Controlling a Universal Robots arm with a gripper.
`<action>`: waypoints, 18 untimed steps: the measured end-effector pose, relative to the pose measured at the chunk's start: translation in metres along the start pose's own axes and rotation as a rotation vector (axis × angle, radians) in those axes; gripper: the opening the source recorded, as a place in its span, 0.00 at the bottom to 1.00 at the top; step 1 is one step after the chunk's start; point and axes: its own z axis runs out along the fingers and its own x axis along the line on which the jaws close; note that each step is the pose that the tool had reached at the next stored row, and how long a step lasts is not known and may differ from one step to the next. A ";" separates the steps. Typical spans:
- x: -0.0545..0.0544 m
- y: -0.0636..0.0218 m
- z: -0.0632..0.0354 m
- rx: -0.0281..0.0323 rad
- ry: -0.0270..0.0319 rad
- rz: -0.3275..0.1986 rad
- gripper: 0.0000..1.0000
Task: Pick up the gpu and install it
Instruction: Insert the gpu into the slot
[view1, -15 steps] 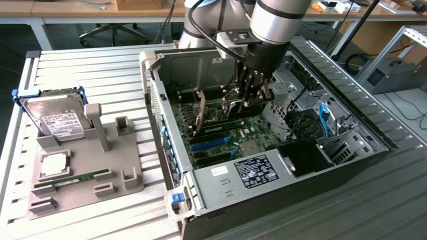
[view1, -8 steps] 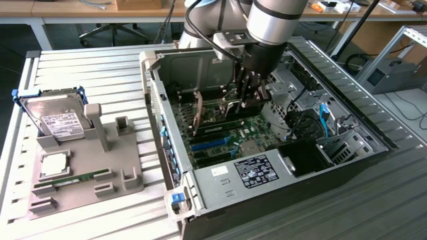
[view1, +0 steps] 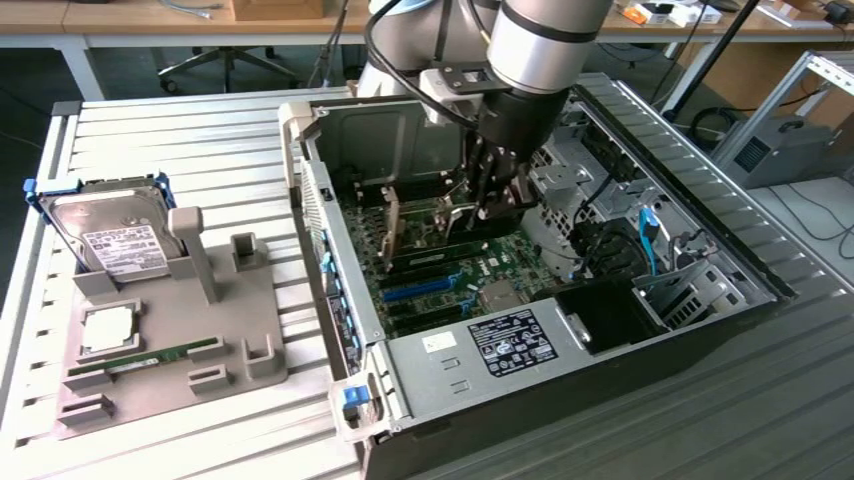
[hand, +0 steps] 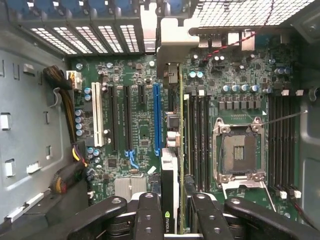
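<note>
The hand is clamped on the gpu, holding it edge-on inside the open computer case. The card stands upright over the green motherboard, just beside the blue slot. Whether it is seated cannot be told.

Robotics lab: slatted metal table, wooden workbenches, rolling chair, open computer case.
</note>
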 end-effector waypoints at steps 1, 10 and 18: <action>0.002 0.0002 0.0000 0.0000 0.0000 0.000 0.28; 0.004 0.0029 0.0119 0.0000 -0.0001 0.000 0.28; 0.004 0.0045 0.0207 0.0000 -0.0005 0.000 0.28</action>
